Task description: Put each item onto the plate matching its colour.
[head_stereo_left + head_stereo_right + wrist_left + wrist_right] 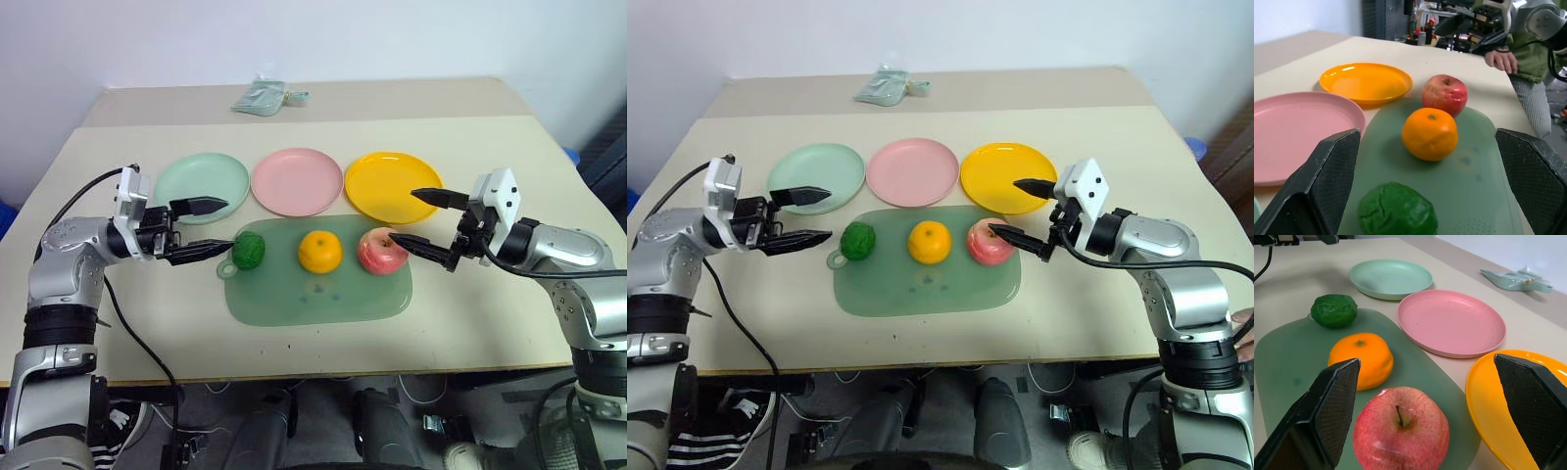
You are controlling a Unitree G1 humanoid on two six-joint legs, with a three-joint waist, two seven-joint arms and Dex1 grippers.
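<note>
While both claws stand released, the left gripper faces the green ball and the right gripper faces the apple. On the mat (ball at nine o'clock, apple at three) the orange sits centred. At twelve o'clock lie the mint plate, pink plate and yellow plate.

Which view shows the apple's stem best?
The right wrist view: the apple sits close, its stem plain from above. The left wrist view shows it farther off, behind the orange; both eye views show it small.
</note>
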